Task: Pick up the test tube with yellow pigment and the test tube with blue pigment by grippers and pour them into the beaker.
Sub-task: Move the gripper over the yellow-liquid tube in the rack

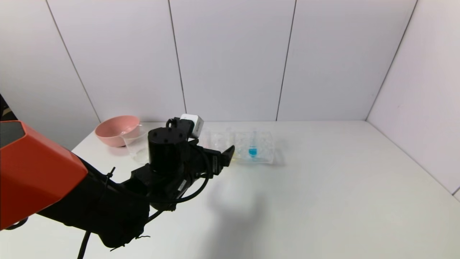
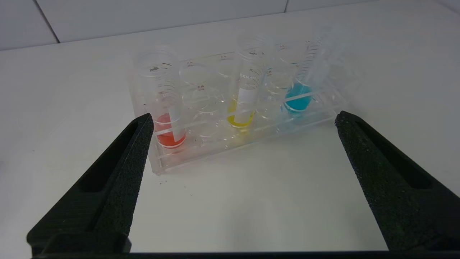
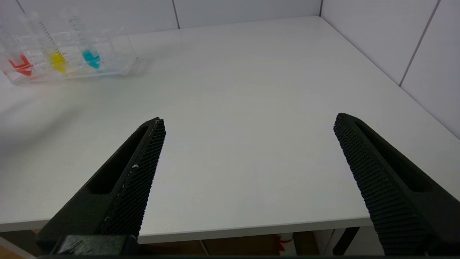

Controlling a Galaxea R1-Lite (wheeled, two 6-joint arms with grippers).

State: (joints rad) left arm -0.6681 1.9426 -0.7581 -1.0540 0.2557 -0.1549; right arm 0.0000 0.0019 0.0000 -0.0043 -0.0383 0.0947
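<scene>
The test tube with yellow pigment [image 2: 243, 104] and the test tube with blue pigment [image 2: 301, 91] stand upright in a clear rack [image 2: 230, 144]. The blue one also shows in the head view [image 1: 253, 147], and both show in the right wrist view, yellow [image 3: 57, 59] and blue [image 3: 90, 57]. My left gripper [image 2: 242, 118] is open and empty, a short way in front of the rack, its tip near the rack's left end in the head view [image 1: 228, 154]. The beaker [image 1: 136, 145] stands left of the rack, partly behind my left wrist. My right gripper [image 3: 248, 124] is open and empty at the table's front edge.
A tube with red-orange liquid [image 2: 167, 122] stands at one end of the rack. A pink bowl [image 1: 116, 130] sits at the table's back left, behind the beaker. White walls enclose the table at the back and right.
</scene>
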